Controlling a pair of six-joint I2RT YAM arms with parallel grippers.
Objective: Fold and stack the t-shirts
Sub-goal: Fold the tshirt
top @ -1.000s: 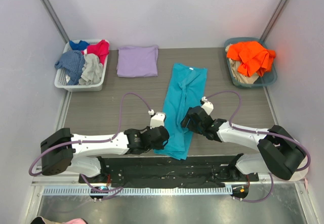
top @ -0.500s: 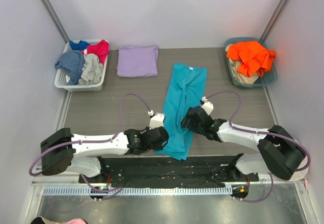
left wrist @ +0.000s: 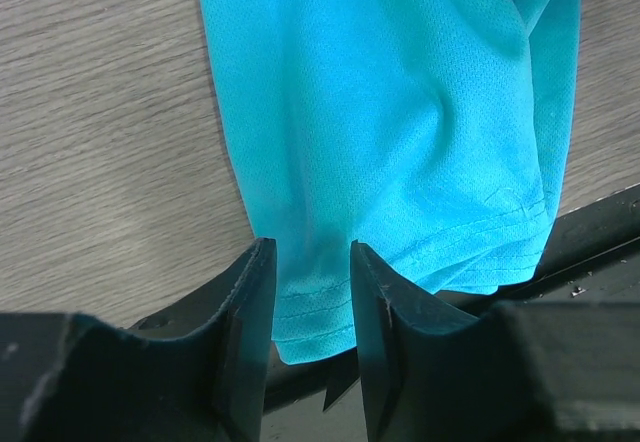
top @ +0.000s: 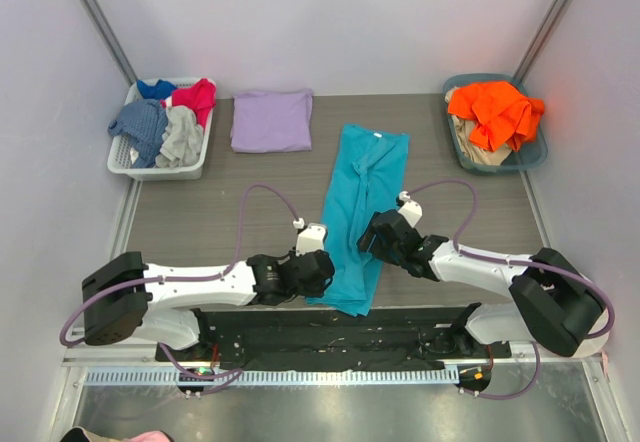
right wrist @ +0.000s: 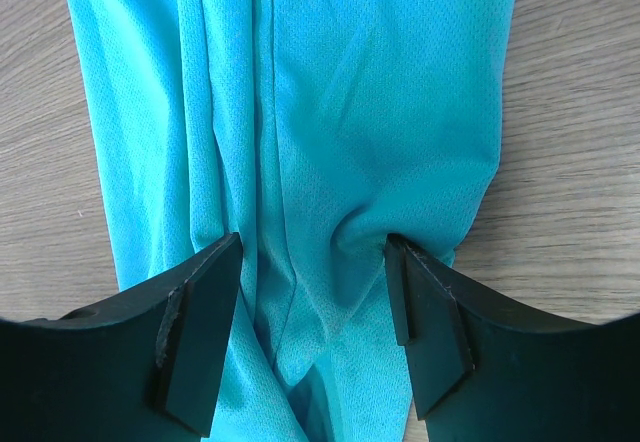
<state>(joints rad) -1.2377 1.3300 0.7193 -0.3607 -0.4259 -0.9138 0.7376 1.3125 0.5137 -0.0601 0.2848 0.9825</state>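
Note:
The teal t-shirt (top: 362,197) lies as a long narrow strip down the middle of the table, white neck label at the far end, near hem hanging over the black base plate. The lavender t-shirt (top: 271,120) lies folded at the back left. My left gripper (top: 322,264) sits at the teal shirt's near left hem; in the left wrist view its jaws (left wrist: 310,252) stand narrowly apart with the hem (left wrist: 320,307) between them. My right gripper (top: 372,234) is on the strip's right edge; its jaws (right wrist: 312,247) are wide open, straddling puckered teal cloth (right wrist: 330,112).
A white basket (top: 120,167) with red, blue and grey garments stands at the back left. A teal bin (top: 535,157) with the orange garment (top: 495,112) stands at the back right. The black base plate (top: 260,327) runs along the near edge.

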